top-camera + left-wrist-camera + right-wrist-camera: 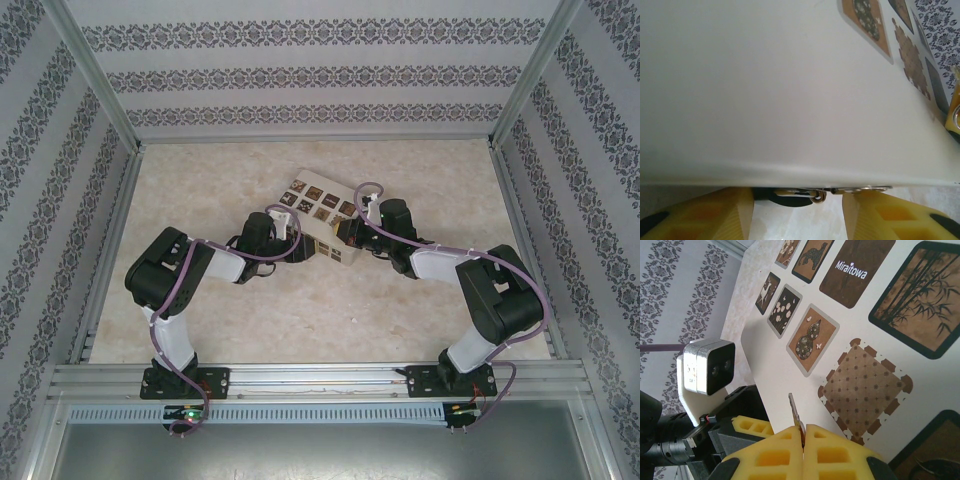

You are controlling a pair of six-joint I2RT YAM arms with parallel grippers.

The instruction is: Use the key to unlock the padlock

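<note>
Padlock [785,197], as I take the small dark lump with a silvery ring hanging off a thin metal fitting at the lower edge of the smooth cream box with glossy brown patterned squares [765,90], looks not yet unlocked, and its colour is too dim to tell. It sits between the blocky yellow fingers of the left gripper [799,202], which stand half apart and hold nothing visible. The right gripper [803,432], its waffle-moulded yellow pads pressed together, pinches the thin, flat, dark metal key [794,410] just beside the box face. Aiming, inserting and turning remain.
</note>
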